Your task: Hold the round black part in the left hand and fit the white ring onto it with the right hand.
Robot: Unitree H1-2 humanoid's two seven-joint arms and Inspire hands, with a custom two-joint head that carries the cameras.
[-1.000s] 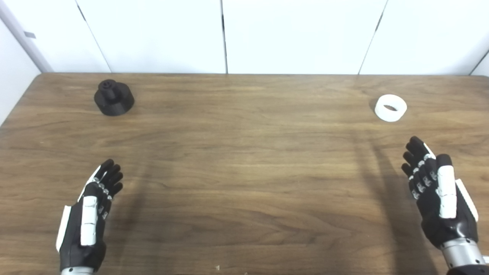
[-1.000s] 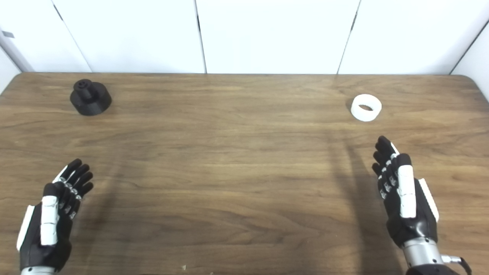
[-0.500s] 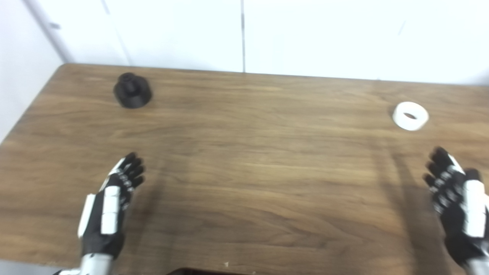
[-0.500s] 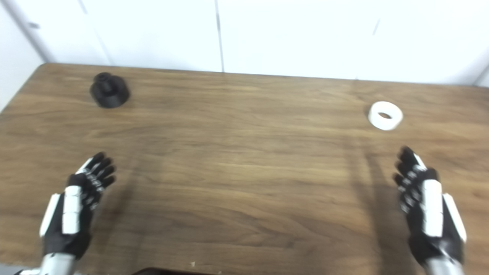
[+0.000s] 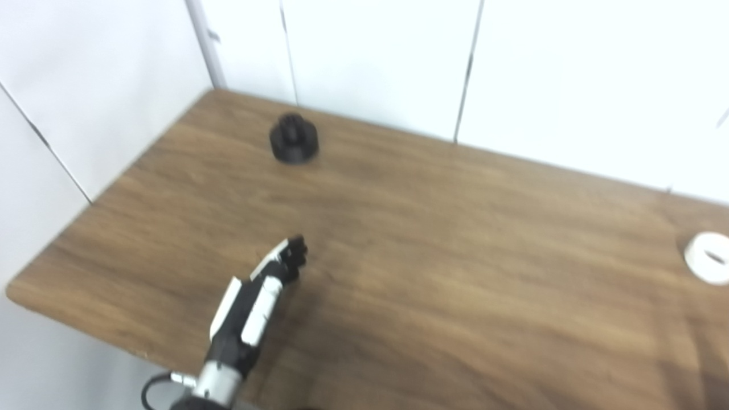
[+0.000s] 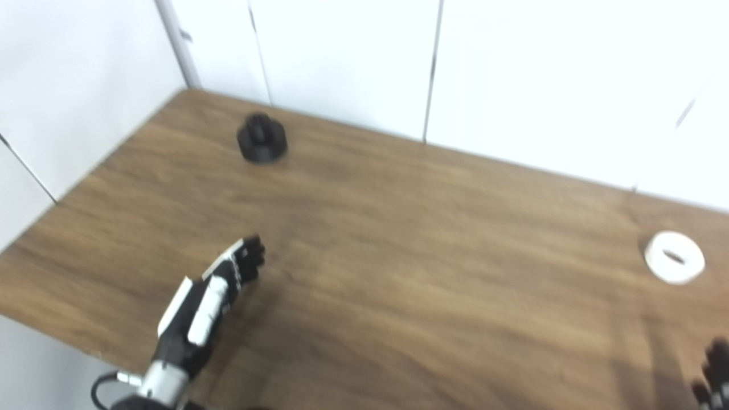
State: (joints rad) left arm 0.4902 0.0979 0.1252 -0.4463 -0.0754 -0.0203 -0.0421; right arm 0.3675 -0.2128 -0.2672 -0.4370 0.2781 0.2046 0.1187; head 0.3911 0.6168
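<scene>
The task stood at its opening reach: the left hand [image 5: 259, 302], empty with fingers extended, lay well short of the round black part [image 5: 293, 146] at ten o'clock on the tabletop [image 5: 444, 239], the white ring [image 6: 674, 265] sat untouched at three o'clock, and the right hand [image 6: 712, 373] showed only fingertips, its state indeterminable; next move judged a forward reach.
</scene>
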